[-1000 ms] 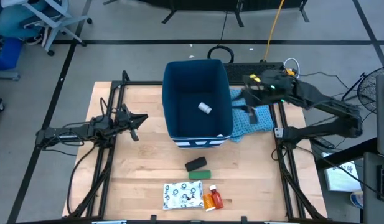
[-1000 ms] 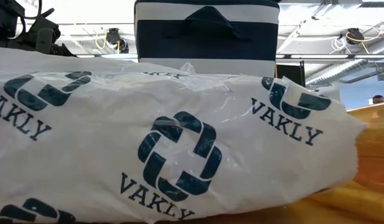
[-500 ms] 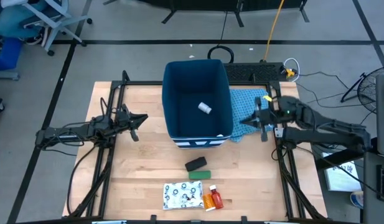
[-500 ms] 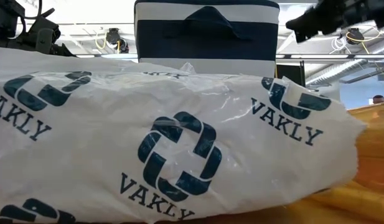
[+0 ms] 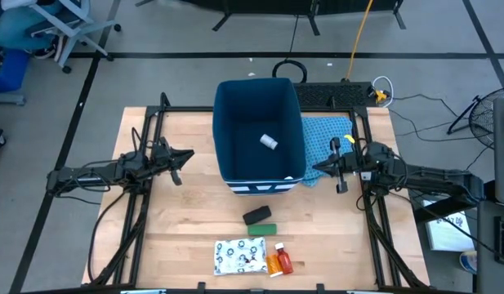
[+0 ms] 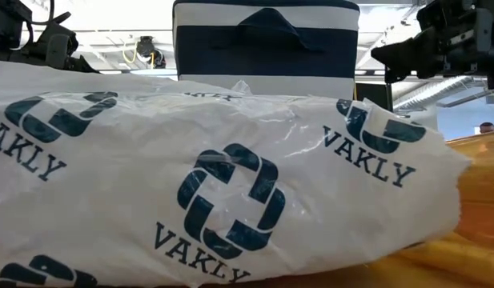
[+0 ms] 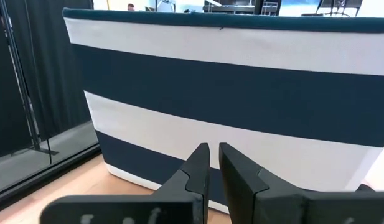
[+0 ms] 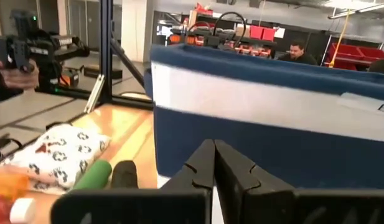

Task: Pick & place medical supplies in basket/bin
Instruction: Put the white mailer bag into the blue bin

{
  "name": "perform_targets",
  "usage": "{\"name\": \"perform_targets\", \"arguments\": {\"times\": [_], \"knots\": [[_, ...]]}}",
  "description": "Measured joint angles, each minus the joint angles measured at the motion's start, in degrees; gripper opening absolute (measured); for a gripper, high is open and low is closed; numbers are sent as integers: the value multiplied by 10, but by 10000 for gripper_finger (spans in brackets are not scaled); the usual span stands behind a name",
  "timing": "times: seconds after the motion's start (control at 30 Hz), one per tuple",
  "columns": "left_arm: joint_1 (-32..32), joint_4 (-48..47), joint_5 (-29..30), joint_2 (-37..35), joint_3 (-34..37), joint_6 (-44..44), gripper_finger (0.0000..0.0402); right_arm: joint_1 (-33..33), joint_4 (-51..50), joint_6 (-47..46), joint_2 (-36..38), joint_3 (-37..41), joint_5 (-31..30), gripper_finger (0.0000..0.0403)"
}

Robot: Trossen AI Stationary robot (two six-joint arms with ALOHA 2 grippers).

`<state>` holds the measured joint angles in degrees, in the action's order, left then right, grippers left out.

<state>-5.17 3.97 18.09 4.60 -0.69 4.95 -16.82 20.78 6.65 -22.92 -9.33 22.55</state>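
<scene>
from above: held high beside the bin (image 5: 258,131), on its right flank over the blue cloth (image 5: 329,151), the right pincer (image 5: 336,163) — empty, tips pressed together. resting on the opposite flank, well apart from the bin wall, the left pincer (image 5: 176,159), likewise clenched on nothing. lying inside the bin already, one small white bottle (image 5: 269,142). waiting nearer the table's front edge, well apart from both pincers: black oblong piece (image 5: 256,216) touching the green flat box (image 5: 262,229), then the white patterned packet (image 5: 239,256) with the orange bottle (image 5: 272,264) and red bottle (image 5: 284,260) just beside it. probably grouped there for easy reach from either side.

at table level: filling nearly everything, the packet (image 6: 214,192), printed over and over with "vakly" and an interlocked dark blue emblem. showing behind it, the striped bin front with its handle.

left wrist: facing the bin's striped side (image 7: 241,93) straight ahead of the clenched fingers (image 7: 201,163).

right wrist: facing the bin's other side (image 8: 272,112) past shut fingers (image 8: 204,160); off to one side, packet, green box and black piece. no readable writing here.
</scene>
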Motion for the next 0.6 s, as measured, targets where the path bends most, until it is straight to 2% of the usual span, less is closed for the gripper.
{"name": "perform_targets", "arguments": {"times": [0.27, 0.33, 0.47, 0.6], "knots": [[0, 12, 0, 0, 1, 19, 35, 0, 0, 21, 0, 2, 0, 1], [0, 43, -5, 0, 1, 40, 35, 0, 0, 22, 0, 2, 0, 1], [15, 107, -91, 9, 1, 24, 35, 0, 0, 20, 0, 2, 0, 1], [61, 192, -69, 43, -4, 4, 35, 0, 0, 26, 0, 2, -1, 1]]}}
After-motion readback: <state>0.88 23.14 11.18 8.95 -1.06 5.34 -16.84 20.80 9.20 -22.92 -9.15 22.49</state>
